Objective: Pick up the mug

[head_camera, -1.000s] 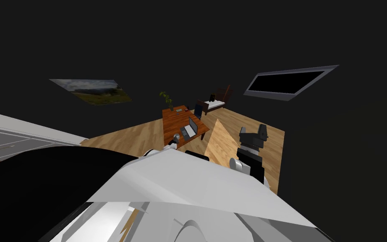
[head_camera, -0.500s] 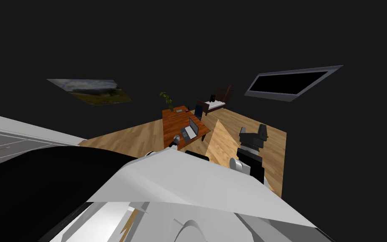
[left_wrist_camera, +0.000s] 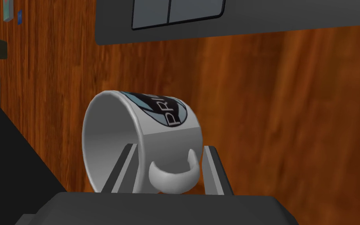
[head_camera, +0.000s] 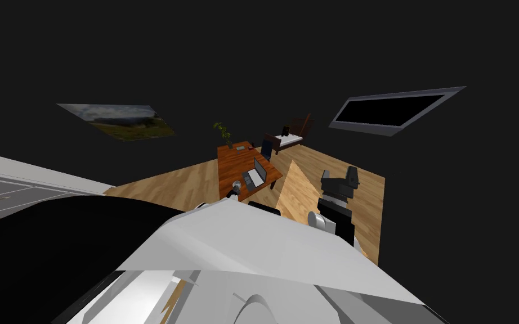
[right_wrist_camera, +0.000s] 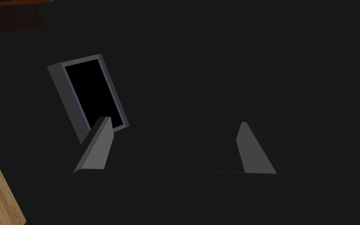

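**Mug and left hand.** The mug (left_wrist_camera: 167, 129) is white with a dark emblem and pale lettering. It sits between the fingers (left_wrist_camera: 218, 172) of the left gripper (left_wrist_camera: 170, 146). The fingers are drawn in narrow and press it, one at the mouth end and one at the base end. The handle faces the gripper's dark body. In the head view the mug (head_camera: 236, 184) is at the near end of the desk (head_camera: 233, 163), close to the near edge. Whether its underside touches the wood cannot be told.

**Change since the earlier frames.** The painting (head_camera: 120, 119) and the window (head_camera: 390, 109) have each drifted slightly outward, and the white cabinet (head_camera: 5, 185) has slid lower. The whole picture shares this shift, so it is my head camera's own move. The mug and the right gripper keep their places relative to the desk; the left arm has shifted slightly.

**Edges and room.**
- In the left wrist view the edge of the desk (left_wrist_camera: 292, 117) runs just beyond the mug's mouth, with dark beyond it.
- The laptop (left_wrist_camera: 253, 19) lies further in on the desk, near the mug but apart from it.
- Past the base-end finger the wood top stretches wide.
- The wooden floor (head_camera: 185, 180) lies along both long sides of the desk.
- A plant (head_camera: 223, 132) stands at the desk's far end.

**Right hand.** The right gripper (head_camera: 340, 180) hangs off the desk's right side, well apart from it. Its fingers (right_wrist_camera: 97, 148) are at full spread and hold nothing.
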Controlling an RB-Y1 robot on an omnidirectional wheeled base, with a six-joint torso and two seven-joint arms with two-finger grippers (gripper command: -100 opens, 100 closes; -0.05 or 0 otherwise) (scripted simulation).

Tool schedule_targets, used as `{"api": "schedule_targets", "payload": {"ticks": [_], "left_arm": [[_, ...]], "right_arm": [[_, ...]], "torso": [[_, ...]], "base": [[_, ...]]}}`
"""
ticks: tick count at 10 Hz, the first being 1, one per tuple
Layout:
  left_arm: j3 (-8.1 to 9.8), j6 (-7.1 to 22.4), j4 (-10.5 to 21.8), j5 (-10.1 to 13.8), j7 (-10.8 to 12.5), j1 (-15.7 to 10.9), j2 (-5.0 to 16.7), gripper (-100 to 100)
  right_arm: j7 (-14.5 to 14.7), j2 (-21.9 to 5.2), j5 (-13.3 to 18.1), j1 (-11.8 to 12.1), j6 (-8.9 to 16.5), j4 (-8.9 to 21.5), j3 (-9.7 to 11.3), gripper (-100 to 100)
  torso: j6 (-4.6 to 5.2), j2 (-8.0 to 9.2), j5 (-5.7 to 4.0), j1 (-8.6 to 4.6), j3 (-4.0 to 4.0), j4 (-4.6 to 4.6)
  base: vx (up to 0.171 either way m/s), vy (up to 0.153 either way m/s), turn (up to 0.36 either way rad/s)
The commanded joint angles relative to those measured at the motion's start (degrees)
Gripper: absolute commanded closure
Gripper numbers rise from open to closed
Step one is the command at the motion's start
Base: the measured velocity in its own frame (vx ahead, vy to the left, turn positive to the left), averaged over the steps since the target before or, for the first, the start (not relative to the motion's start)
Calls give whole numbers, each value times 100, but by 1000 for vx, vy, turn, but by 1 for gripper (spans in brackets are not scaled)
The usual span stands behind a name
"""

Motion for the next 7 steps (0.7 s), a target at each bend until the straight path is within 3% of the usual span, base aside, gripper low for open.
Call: {"api": "schedule_targets", "payload": {"ticks": [1, 2, 3, 4, 6, 7], "left_arm": [[0, 0, 0, 0, 0, 0, 0, 100], [0, 0, 0, 0, 0, 0, 0, 100], [0, 0, 0, 0, 0, 0, 0, 0], [-57, 183, -2, 48, 76, -138, 153, 100], [23, 231, -137, 46, -3, -91, 124, 100], [33, 276, -159, 48, -23, -88, 124, 0]], "right_arm": [[0, 0, 0, 0, 0, 0, 0, 0], [0, 0, 0, 0, 0, 0, 0, 0], [0, 0, 0, 0, 0, 0, 0, 0], [0, 0, 0, 0, 0, 0, 0, 0], [0, 1, 0, -2, 0, 0, 1, 0], [0, 1, 0, -1, 0, 0, 1, 0]], "torso": [[0, 0, 0, 0, 0, 0], [0, 1, 0, -1, 0, 0], [0, 1, -1, -1, 1, 0], [0, 1, 0, -1, 1, 1], [-1, 44, -4, -29, 24, 7], [-2, 30, -3, -17, 18, 6]], "base": [[0, 0, 0], [0, 0, 0], [0, 0, 0], [-83, -60, -18], [-92, -56, -4], [-10, -7, 1]]}}
